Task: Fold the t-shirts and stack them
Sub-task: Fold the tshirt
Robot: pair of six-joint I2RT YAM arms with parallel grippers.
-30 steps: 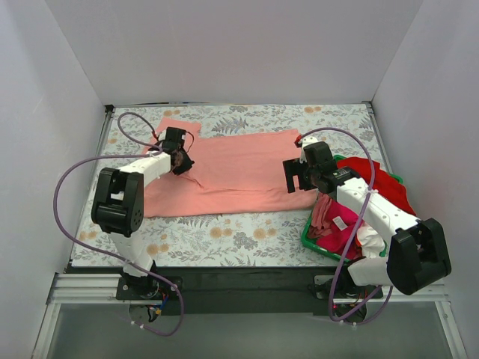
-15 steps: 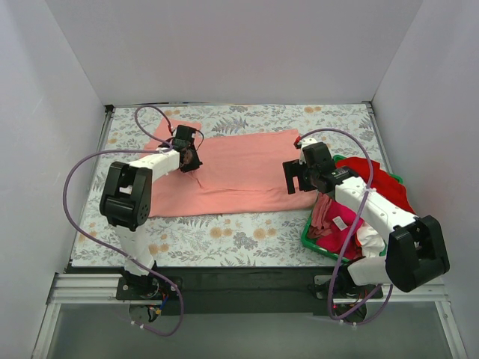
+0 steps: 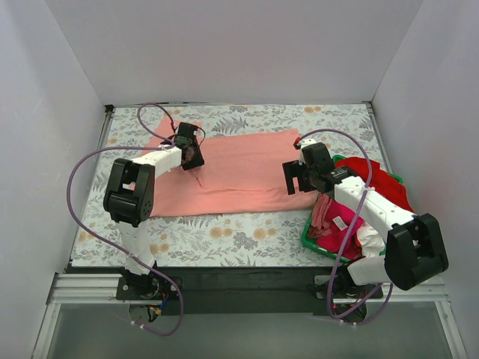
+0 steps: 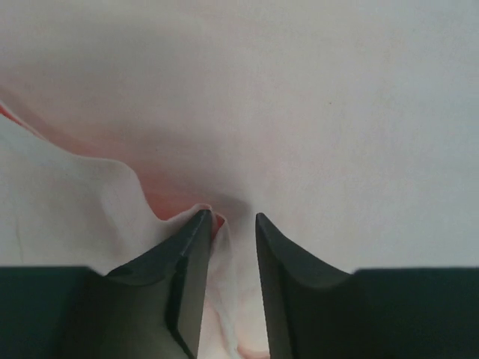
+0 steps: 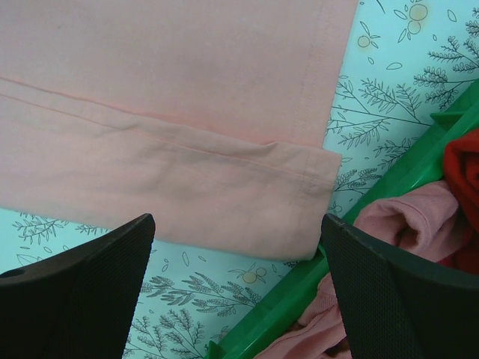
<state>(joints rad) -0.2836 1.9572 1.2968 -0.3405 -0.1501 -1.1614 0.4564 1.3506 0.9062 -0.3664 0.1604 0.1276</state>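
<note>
A salmon-pink t-shirt (image 3: 247, 168) lies spread across the floral table, its near long edge folded over. My left gripper (image 3: 192, 156) sits on its left part near the sleeve; in the left wrist view (image 4: 228, 218) the jaws are nearly closed but opening, with the pink cloth (image 4: 224, 299) loose between them. My right gripper (image 3: 299, 178) hovers wide open and empty above the shirt's near right corner (image 5: 299, 179). Red (image 3: 378, 179), magenta (image 3: 340, 228) and white (image 3: 370, 238) shirts lie piled in the green basket (image 3: 313, 245).
The green basket's rim (image 5: 359, 224) runs right beside the shirt's corner under my right gripper. White walls close in the table on three sides. Purple cables loop off both arms. Bare floral tabletop (image 3: 232, 232) shows in front of the shirt.
My left gripper has slid slightly to the right along the shirt's left part, dragging a ridge of cloth. My right gripper has stayed almost still.
</note>
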